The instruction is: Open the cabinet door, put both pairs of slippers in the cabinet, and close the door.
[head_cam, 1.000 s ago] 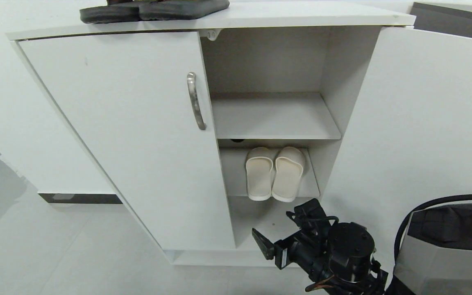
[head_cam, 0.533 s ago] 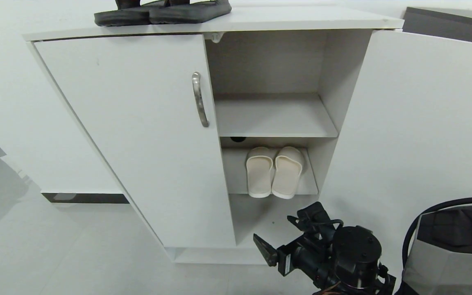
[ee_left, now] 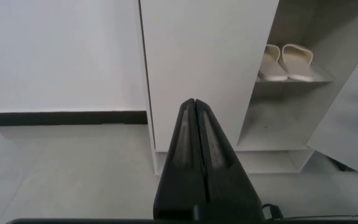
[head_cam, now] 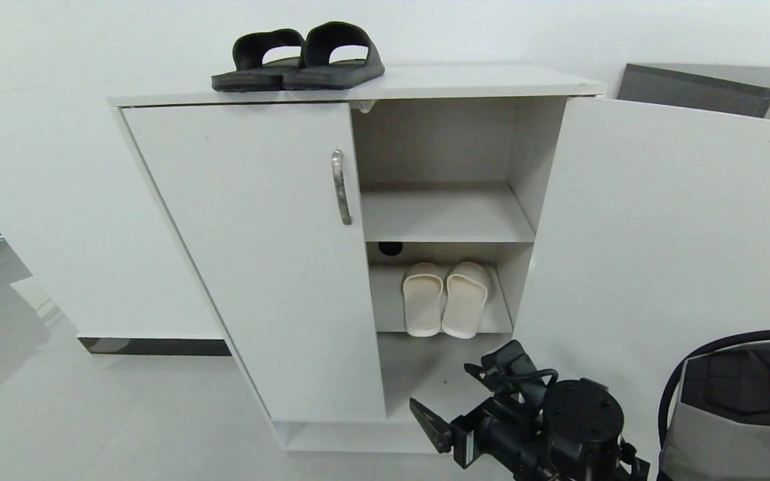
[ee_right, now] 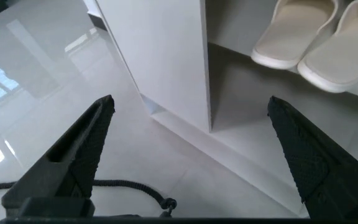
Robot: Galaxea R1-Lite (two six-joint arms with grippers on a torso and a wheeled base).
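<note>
A white cabinet (head_cam: 358, 83) stands with its left door (head_cam: 258, 254) closed and its right door (head_cam: 666, 240) swung wide open. A black pair of slippers (head_cam: 298, 57) lies on the cabinet's top. A white pair of slippers (head_cam: 445, 297) (ee_left: 284, 61) (ee_right: 319, 40) rests on the lower shelf inside, toes inward. My right gripper (head_cam: 462, 391) (ee_right: 191, 109) hangs open and empty, low in front of the open compartment. My left gripper (ee_left: 195, 107) is shut on nothing, facing the closed door from some way back above the floor.
The upper shelf (head_cam: 445, 214) and the bottom compartment (head_cam: 425, 381) hold nothing. A metal handle (head_cam: 340, 187) sits on the closed door. A dark grey unit (head_cam: 706, 87) stands behind the open door. Bare floor (head_cam: 91, 414) spreads to the left.
The whole head picture has shifted: the cabinet sits lower and smaller, and its top with the black slippers now shows in full. The slippers, doors and right gripper kept their places.
</note>
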